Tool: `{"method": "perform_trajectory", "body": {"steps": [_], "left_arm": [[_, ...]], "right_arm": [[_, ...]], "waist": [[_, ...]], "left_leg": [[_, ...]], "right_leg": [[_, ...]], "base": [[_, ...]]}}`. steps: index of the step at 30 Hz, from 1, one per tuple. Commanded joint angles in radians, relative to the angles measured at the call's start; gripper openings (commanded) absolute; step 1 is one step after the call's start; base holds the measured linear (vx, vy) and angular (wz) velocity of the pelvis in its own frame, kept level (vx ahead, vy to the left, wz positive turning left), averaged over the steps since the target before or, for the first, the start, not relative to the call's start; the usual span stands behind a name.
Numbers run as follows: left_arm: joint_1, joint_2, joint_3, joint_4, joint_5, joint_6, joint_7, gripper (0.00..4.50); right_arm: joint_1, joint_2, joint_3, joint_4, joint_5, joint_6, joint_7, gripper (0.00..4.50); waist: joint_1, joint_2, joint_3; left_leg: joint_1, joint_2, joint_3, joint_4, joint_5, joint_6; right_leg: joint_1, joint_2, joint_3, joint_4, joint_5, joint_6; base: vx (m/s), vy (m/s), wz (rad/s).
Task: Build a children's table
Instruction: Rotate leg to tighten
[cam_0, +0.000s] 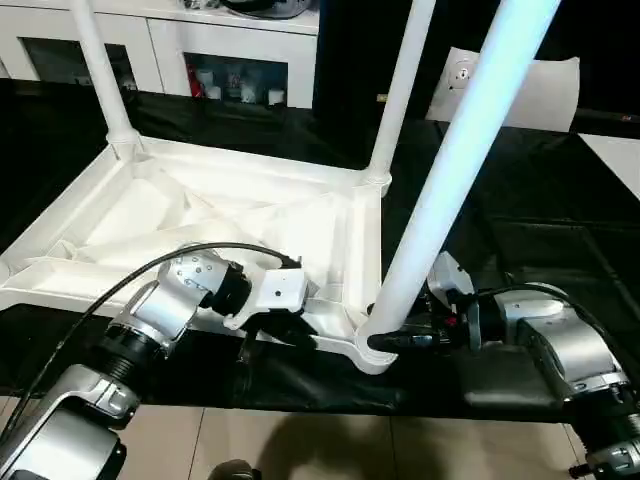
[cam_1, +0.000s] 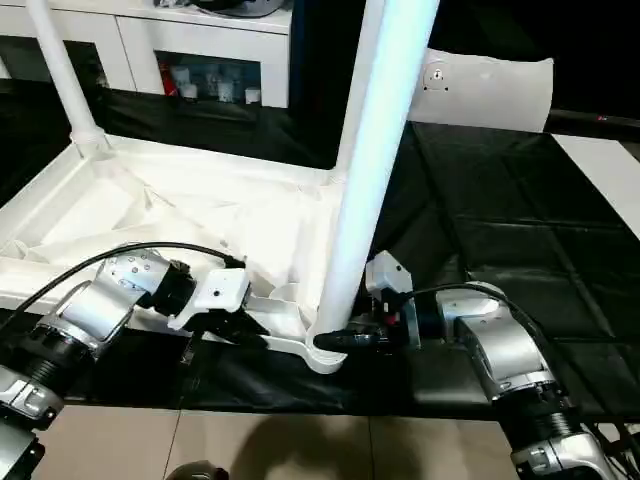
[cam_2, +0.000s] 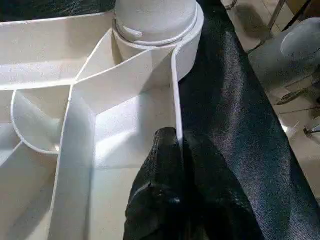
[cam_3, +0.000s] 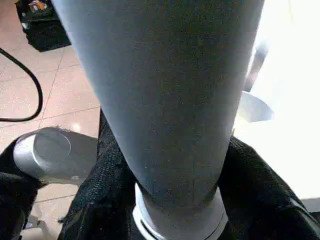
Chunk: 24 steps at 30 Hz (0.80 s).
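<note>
You are working on the upturned tabletop (cam_0: 200, 215), which is lying ribbed side up on the black-covered bench (cam_0: 520, 200), and three legs are already standing in its corner sockets: the far left leg (cam_0: 100, 70), the far right leg (cam_0: 400, 90), and the near right leg (cam_0: 450, 170) that your right tool (cam_0: 385, 340) is gripping. That right tool is closing around the leg just above its collar, one black finger on each side of the tube, right where it is entering the near right socket (cam_0: 365, 350). Your left tool (cam_2: 177, 165) is pinching the thin near rim of the tabletop (cam_2: 175, 100), one finger inside the rim and one outside, just beside that same socket, so it is steadying the top while the leg is being seated. The relation that matters here is the leg's long axis against the socket: the tube is rising steeply from the socket and, from the head views, appearing to lean up and toward the right, so I would judge it is not yet proven square and fully home. The socket is lying directly below your right tool, and the right arm is the nearer one, so any pressing or twisting should be running straight down along the tube. The near left corner is showing no leg.
</note>
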Motion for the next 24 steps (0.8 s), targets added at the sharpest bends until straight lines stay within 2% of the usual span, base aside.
{"method": "perform_trajectory", "body": {"steps": [1, 3, 4, 5, 7, 8, 9, 10, 11, 12, 13, 14, 15, 16, 17, 18, 19, 20, 21, 22, 23, 24], "left_arm": [[0.025, -0.003, -0.053, -0.019, 0.019, -0.017, -0.031, 0.0], [0.027, -0.001, -0.049, -0.017, 0.019, -0.007, -0.024, 0.0], [0.03, -0.002, -0.046, -0.017, 0.017, 0.001, -0.021, 0.0], [0.032, -0.005, -0.043, -0.018, 0.015, 0.011, -0.016, 0.0], [0.036, -0.015, -0.034, -0.016, 0.011, 0.042, 0.006, 0.0], [0.034, -0.029, -0.024, -0.011, 0.011, 0.079, 0.034, 0.0], [0.032, -0.038, -0.018, -0.006, 0.013, 0.098, 0.054, 0.0], [0.027, -0.053, -0.008, 0.007, 0.016, 0.118, 0.086, 0.0], [0.023, -0.064, -0.001, 0.014, 0.014, 0.131, 0.103, 0.0], [0.016, -0.086, 0.014, 0.029, 0.008, 0.155, 0.136, 0.0], [0.006, -0.107, 0.024, 0.044, 0.008, 0.171, 0.167, 0.0], [-0.004, -0.124, 0.031, 0.059, 0.011, 0.184, 0.194, 0.0], [-0.004, -0.125, 0.031, 0.059, 0.011, 0.184, 0.195, 0.0], [-0.016, -0.145, 0.038, 0.074, 0.014, 0.2, 0.227, 0.0], [-0.029, -0.166, 0.045, 0.092, 0.016, 0.214, 0.259, 0.0], [-0.05, -0.198, 0.058, 0.119, 0.02, 0.239, 0.313, 0.0], [-0.064, -0.218, 0.068, 0.136, 0.021, 0.255, 0.346, 0.0], [-0.084, -0.245, 0.084, 0.159, 0.019, 0.273, 0.392, 0.0], [-0.096, -0.26, 0.094, 0.173, 0.017, 0.277, 0.417, 0.0], [-0.101, -0.266, 0.098, 0.178, 0.016, 0.278, 0.427, 0.0], [-0.115, -0.284, 0.11, 0.196, 0.016, 0.281, 0.457, 0.0], [-0.119, -0.289, 0.114, 0.201, 0.016, 0.282, 0.464, 0.0]], "right_arm": [[-0.01, -0.005, 0.013, 0.003, 0.003, 0.004, 0.018, 1.96], [-0.001, -0.005, 0.014, -0.009, 0.011, 0.019, 0.023, 1.96], [0.005, -0.003, 0.014, -0.017, 0.017, 0.027, 0.021, 1.96], [0.011, 0.001, 0.01, -0.025, 0.023, 0.035, 0.016, 1.96], [0.031, 0.018, -0.002, -0.058, 0.05, 0.075, -0.007, 1.96], [0.048, 0.036, -0.013, -0.082, 0.062, 0.103, -0.047, 1.96], [0.057, 0.051, -0.019, -0.095, 0.064, 0.117, -0.081, 1.96], [0.07, 0.08, -0.029, -0.108, 0.058, 0.129, -0.145, 1.96], [0.075, 0.096, -0.03, -0.113, 0.048, 0.132, -0.18, 1.96], [0.084, 0.126, -0.031, -0.122, 0.028, 0.138, -0.247, 1.96], [0.086, 0.159, -0.033, -0.125, 0.005, 0.152, -0.317, 1.96], [0.086, 0.192, -0.034, -0.129, -0.013, 0.17, -0.38, 1.96], [0.086, 0.193, -0.034, -0.129, -0.014, 0.17, -0.382, 1.96], [0.083, 0.233, -0.04, -0.131, -0.032, 0.194, -0.454, 1.96], [0.075, 0.278, -0.051, -0.127, -0.043, 0.225, -0.528, 1.96], [0.059, 0.347, -0.068, -0.122, -0.063, 0.271, -0.646, 1.95], [0.048, 0.388, -0.079, -0.117, -0.077, 0.297, -0.719, 1.95], [0.027, 0.44, -0.095, -0.098, -0.095, 0.32, -0.815, 1.95], [0.011, 0.468, -0.106, -0.078, -0.106, 0.325, -0.868, 1.95], [0.004, 0.479, -0.111, -0.069, -0.111, 0.327, -0.89, 1.95], [-0.014, 0.511, -0.123, -0.049, -0.121, 0.336, -0.952, 1.95], [-0.018, 0.518, -0.126, -0.045, -0.124, 0.338, -0.967, 1.95]], "waist": [[-0.005, 0.0, -0.06], [-0.004, 0.002, -0.061], [-0.003, 0.007, -0.06], [-0.004, 0.004, -0.061], [-0.002, 0.007, -0.06], [-0.004, 0.005, -0.06], [-0.002, 0.016, -0.06], [-0.006, 0.009, -0.056], [-0.008, 0.008, -0.052], [-0.011, 0.014, -0.05], [-0.015, 0.011, -0.043], [-0.023, 0.022, -0.041], [-0.023, 0.022, -0.041], [-0.037, 0.015, -0.04], [-0.044, 0.014, -0.041], [-0.049, 0.025, -0.039], [-0.063, 0.025, -0.039], [-0.079, 0.033, -0.036], [-0.087, 0.04, -0.037], [-0.099, 0.044, -0.043], [-0.108, 0.053, -0.038], [-0.109, 0.057, -0.035]], "left_leg": [[0.02, 0.067, -0.025, -0.067, -0.187, 0.027], [0.021, 0.067, -0.024, -0.067, -0.185, 0.027], [0.02, 0.067, -0.025, -0.067, -0.185, 0.027], [0.021, 0.067, -0.024, -0.067, -0.186, 0.026], [0.023, 0.068, -0.024, -0.068, -0.189, 0.024], [0.021, 0.067, -0.024, -0.069, -0.192, 0.023], [0.023, 0.067, -0.025, -0.069, -0.193, 0.02], [0.022, 0.066, -0.025, -0.072, -0.211, 0.013], [0.022, 0.064, -0.028, -0.075, -0.252, 0.002], [0.023, 0.063, -0.029, -0.077, -0.274, -0.01], [0.031, 0.061, -0.032, -0.078, -0.341, -0.027], [0.036, 0.057, -0.041, -0.081, -0.386, -0.047], [0.036, 0.057, -0.041, -0.081, -0.386, -0.047], [0.043, 0.056, -0.051, -0.08, -0.438, -0.062], [0.037, 0.056, -0.056, -0.083, -0.446, -0.064], [0.035, 0.056, -0.058, -0.086, -0.452, -0.071], [0.043, 0.053, -0.062, -0.085, -0.503, -0.086], [0.051, 0.052, -0.07, -0.084, -0.567, -0.095], [0.052, 0.053, -0.076, -0.087, -0.597, -0.1], [0.034, 0.059, -0.089, -0.103, -0.618, -0.103], [0.027, 0.062, -0.094, -0.114, -0.66, -0.109], [0.033, 0.063, -0.093, -0.117, -0.695, -0.112]], "right_leg": [[0.034, -0.079, 0.045, -0.067, -0.165, -0.227], [0.034, -0.078, 0.045, -0.065, -0.15, -0.232], [0.035, -0.078, 0.045, -0.064, -0.144, -0.235], [0.036, -0.077, 0.045, -0.064, -0.141, -0.236], [0.035, -0.077, 0.046, -0.065, -0.139, -0.237], [0.036, -0.077, 0.045, -0.065, -0.141, -0.239], [0.034, -0.078, 0.046, -0.065, -0.14, -0.239], [0.033, -0.076, 0.046, -0.07, -0.166, -0.232], [0.033, -0.079, 0.046, -0.079, -0.243, -0.216], [0.031, -0.081, 0.047, -0.083, -0.29, -0.204], [0.023, -0.083, 0.046, -0.098, -0.421, -0.174], [0.02, -0.086, 0.043, -0.108, -0.537, -0.137], [0.02, -0.086, 0.043, -0.108, -0.537, -0.137], [0.014, -0.088, 0.037, -0.123, -0.656, -0.085], [0.017, -0.09, 0.033, -0.127, -0.675, -0.065], [0.016, -0.086, 0.034, -0.126, -0.671, -0.064], [0.005, -0.082, 0.025, -0.133, -0.683, -0.06], [0.004, -0.08, 0.009, -0.141, -0.694, -0.054], [0.011, -0.078, -0.001, -0.141, -0.675, -0.054], [0.037, -0.08, -0.01, -0.13, -0.602, -0.058], [0.044, -0.079, -0.014, -0.128, -0.544, -0.067], [0.039, -0.076, -0.018, -0.132, -0.531, -0.075]], "base": [[0.0, 0.0, 0.0], [0.0, 0.0, 0.0], [0.0, 0.0, 0.0], [0.0, 0.0, 0.0], [0.0, 0.0, 0.0], [0.0, 0.0, 0.0], [0.0, 0.0, 0.0], [0.0, 0.0, 0.0], [0.0, 0.0, 0.0], [0.0, 0.0, 0.0], [0.0, 0.0, 0.0], [0.0, 0.0, 0.0], [-0.063, 0.004, -0.07], [-0.06, 0.019, -0.11], [-0.06, 0.019, -0.11], [-0.063, 0.028, -0.11], [-0.081, 0.032, -0.1], [-0.081, 0.032, -0.1], [-0.061, 0.058, -0.18], [-0.03, 0.073, -0.24], [-0.03, 0.073, -0.24], [-0.028, 0.055, -0.12]]}}
